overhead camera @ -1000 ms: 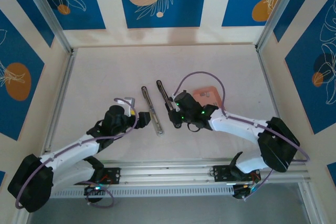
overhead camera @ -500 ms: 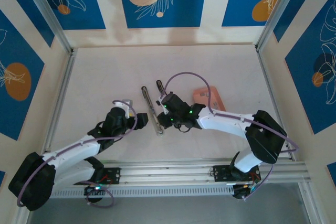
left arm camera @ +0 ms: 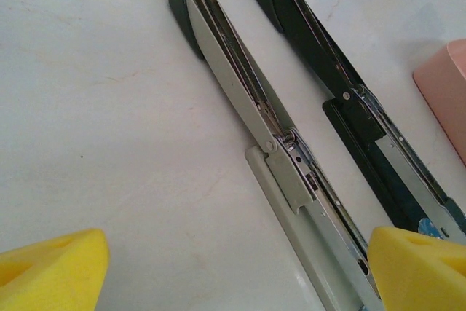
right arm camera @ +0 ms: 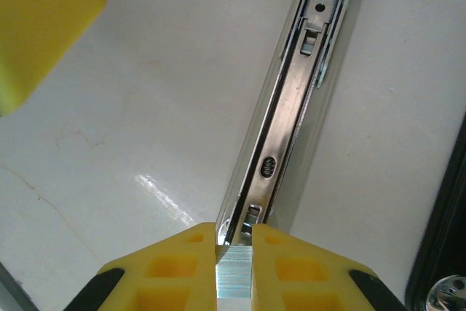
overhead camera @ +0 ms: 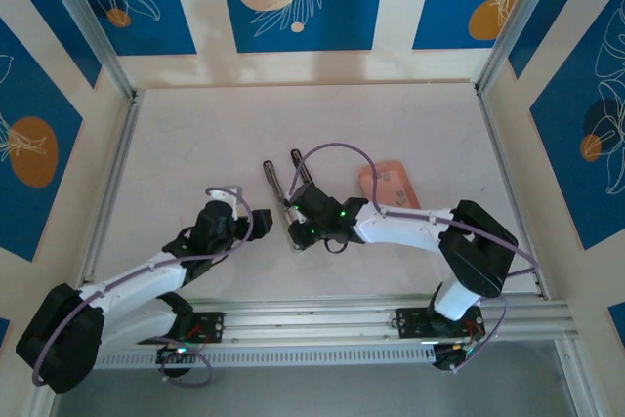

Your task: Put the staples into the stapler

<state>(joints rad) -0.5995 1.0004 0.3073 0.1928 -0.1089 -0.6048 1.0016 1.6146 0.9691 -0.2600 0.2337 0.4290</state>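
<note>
One short strip of staples [right arm camera: 234, 282] was pinched tight in the right gripper [right arm camera: 234, 264], whose tip sat at the near end of the stapler [right arm camera: 285, 125], right at its open metal channel. The left gripper [left arm camera: 233, 271] hung just beside, its yellow fingers [left arm camera: 51, 271] spread wide and holding nothing, with the stapler's grey arm lying ahead between them. A black bar [left arm camera: 313, 41] lay alongside on the table [overhead camera: 195, 144], and the pink tray [overhead camera: 389, 186] sat near on the right.

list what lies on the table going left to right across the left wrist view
grey stapler → black stapler → pink tray
</note>
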